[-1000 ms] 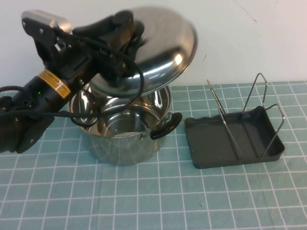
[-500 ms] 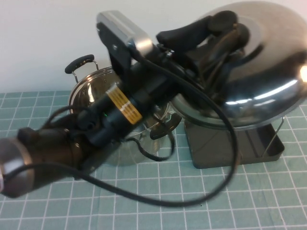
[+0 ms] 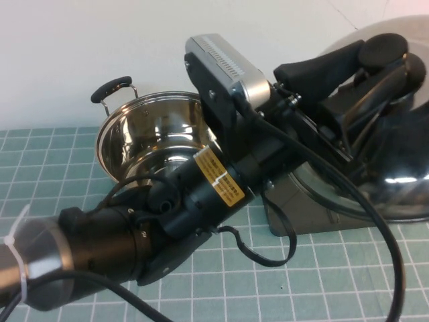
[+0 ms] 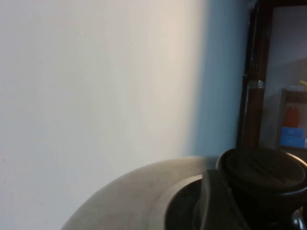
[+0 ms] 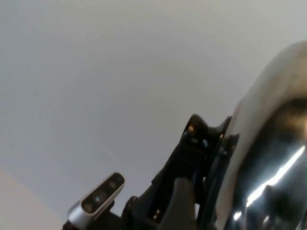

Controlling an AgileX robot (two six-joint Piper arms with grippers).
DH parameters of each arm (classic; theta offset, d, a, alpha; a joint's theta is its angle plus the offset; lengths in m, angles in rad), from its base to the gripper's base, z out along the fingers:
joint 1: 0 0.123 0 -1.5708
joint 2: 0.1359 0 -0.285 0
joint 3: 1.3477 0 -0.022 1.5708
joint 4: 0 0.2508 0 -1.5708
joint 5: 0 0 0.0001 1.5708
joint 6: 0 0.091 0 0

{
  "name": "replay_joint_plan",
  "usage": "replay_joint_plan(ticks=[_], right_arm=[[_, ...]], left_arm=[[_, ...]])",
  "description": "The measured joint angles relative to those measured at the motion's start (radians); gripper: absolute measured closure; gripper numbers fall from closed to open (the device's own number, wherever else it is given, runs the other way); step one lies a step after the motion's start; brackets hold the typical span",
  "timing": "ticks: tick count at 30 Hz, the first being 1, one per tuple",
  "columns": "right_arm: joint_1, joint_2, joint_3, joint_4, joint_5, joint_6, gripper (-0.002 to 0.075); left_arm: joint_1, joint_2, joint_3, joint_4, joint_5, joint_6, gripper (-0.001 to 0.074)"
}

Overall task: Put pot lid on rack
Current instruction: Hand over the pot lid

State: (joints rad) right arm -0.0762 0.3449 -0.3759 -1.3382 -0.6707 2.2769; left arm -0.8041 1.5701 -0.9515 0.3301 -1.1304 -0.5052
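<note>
Here the left tool (image 3: 385, 64) is clamped on the black knob of the pot lid (image 3: 402, 181), held tilted in the air over the rack (image 3: 295, 213), which it largely hides. The right tool is unseen. Lowered blind, the rim could miss the wire loops and slide onto the counter (image 3: 268, 282).

A deep, shiny steel pot (image 3: 151, 144) stands uncovered on a green cutting mat (image 3: 281, 282) marked with a white grid, towards the mat's far edge and left of its centre. One black looped handle (image 3: 110, 87) rises from the pot's far rim. A plain white wall (image 3: 100, 40) stands behind.
</note>
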Motion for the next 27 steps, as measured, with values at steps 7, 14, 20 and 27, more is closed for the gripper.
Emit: replay_joint_plan(ticks=[7, 14, 20, 27], right_arm=[[0.0, 0.085, 0.0, 0.046, -0.029, 0.018, 0.0158], [0.0, 0.138, -0.003, 0.192, -0.083, -0.166, 0.0526], [0.0, 0.138, -0.004, 0.227, -0.141, -0.259, 0.06], [-0.001, 0.142, 0.002, 0.279, -0.134, -0.355, 0.0709]], left_arm=[[-0.022, 0.0, 0.0, 0.03, 0.0, 0.0, 0.0421], [-0.022, -0.001, 0.0, 0.058, 0.0, 0.0, 0.0421], [-0.022, 0.0, 0.0, 0.054, 0.017, -0.012, 0.0438], [-0.022, -0.009, 0.0, 0.098, -0.015, -0.012, 0.0512]])
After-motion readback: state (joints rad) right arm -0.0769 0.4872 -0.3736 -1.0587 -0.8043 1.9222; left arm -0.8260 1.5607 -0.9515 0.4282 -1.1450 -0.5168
